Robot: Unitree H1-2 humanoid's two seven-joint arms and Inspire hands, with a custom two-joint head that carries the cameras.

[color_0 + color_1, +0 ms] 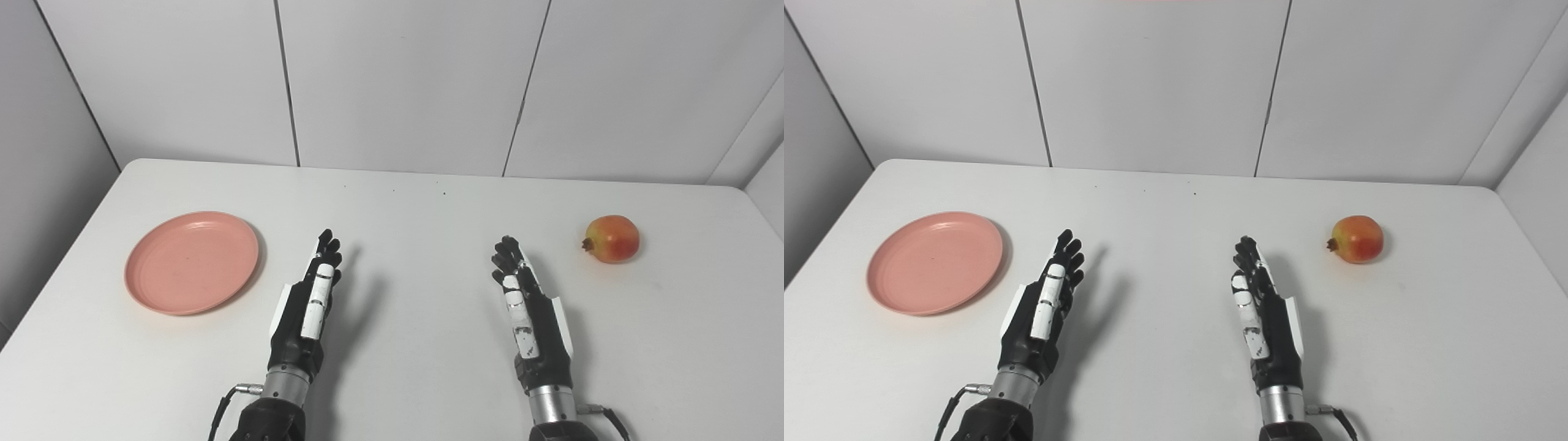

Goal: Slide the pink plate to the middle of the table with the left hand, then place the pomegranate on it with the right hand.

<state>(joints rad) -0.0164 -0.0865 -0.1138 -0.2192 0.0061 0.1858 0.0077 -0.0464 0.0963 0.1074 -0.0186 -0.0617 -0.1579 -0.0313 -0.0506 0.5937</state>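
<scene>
Here, pink plate [191, 262] left of left hand [311, 300], apart

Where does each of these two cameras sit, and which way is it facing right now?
Left eye view: on the head, looking down and forward over the white table; both forearms enter from the bottom, left hand and right hand open.
Right eye view: beside it, a little to the right, facing the same way; the same forearms and hands show.
Shared: the round pink plastic plate at left, the red-yellow pomegranate at right, and the grey panelled wall.
</scene>
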